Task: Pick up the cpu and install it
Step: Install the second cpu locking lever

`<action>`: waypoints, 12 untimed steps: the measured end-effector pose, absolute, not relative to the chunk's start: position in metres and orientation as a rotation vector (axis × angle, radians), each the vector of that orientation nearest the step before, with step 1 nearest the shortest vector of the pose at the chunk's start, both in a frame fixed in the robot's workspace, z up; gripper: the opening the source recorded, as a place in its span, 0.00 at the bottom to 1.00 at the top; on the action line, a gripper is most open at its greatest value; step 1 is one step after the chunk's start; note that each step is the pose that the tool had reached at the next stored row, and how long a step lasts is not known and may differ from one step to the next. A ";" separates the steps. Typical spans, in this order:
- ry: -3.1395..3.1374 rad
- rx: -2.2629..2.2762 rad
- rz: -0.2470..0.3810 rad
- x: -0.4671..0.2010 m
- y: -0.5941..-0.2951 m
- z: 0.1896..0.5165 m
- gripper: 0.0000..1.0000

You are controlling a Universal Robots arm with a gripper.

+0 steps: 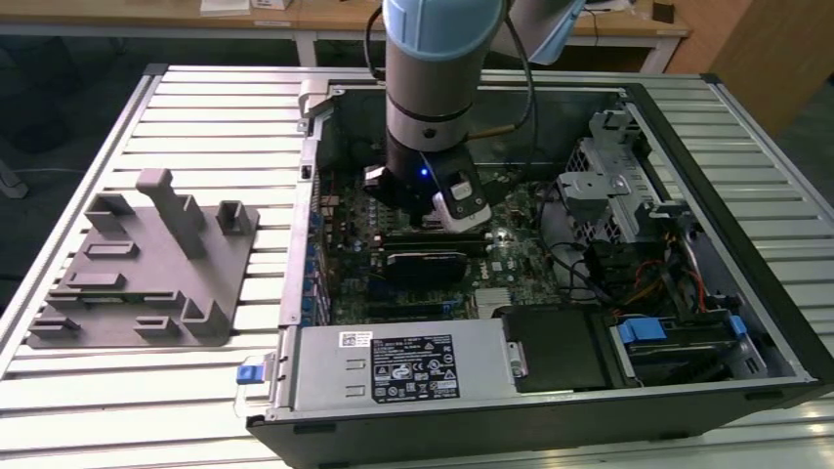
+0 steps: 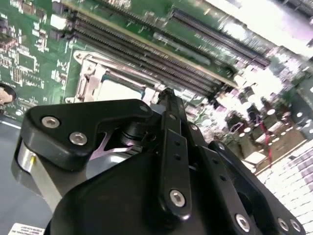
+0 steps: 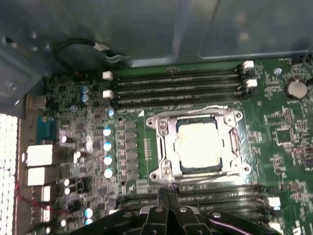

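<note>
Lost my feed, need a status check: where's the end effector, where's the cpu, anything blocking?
End effector low over the motherboard, beside the socket. Cpu seated in the socket. Nothing blocking.

Gripper: my black metal gripper (image 2: 166, 95) fills the foreground, fingers pressed together into one narrow tip, nothing between them.
Socket: a silver metal-framed socket (image 2: 90, 78) sits on the board just past my fingertips.
Cpu: a pale, shiny square chip (image 2: 120, 88) lies inside that frame, partly hidden by my linkage.
Board: green circuit board (image 2: 29, 54), long dark memory slots (image 2: 146, 49) running beside the socket.
</note>
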State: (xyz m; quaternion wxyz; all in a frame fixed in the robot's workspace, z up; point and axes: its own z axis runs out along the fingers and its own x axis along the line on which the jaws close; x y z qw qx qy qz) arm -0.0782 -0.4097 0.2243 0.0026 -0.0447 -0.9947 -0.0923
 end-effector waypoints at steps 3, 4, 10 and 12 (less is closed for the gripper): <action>-3.122 -0.140 -0.269 -0.076 -0.400 0.224 0.11; -3.123 -0.140 -0.262 -0.075 -0.398 0.224 0.11; -3.128 -0.141 -0.215 -0.068 -0.383 0.223 0.11; -3.129 -0.141 -0.202 -0.065 -0.379 0.222 0.11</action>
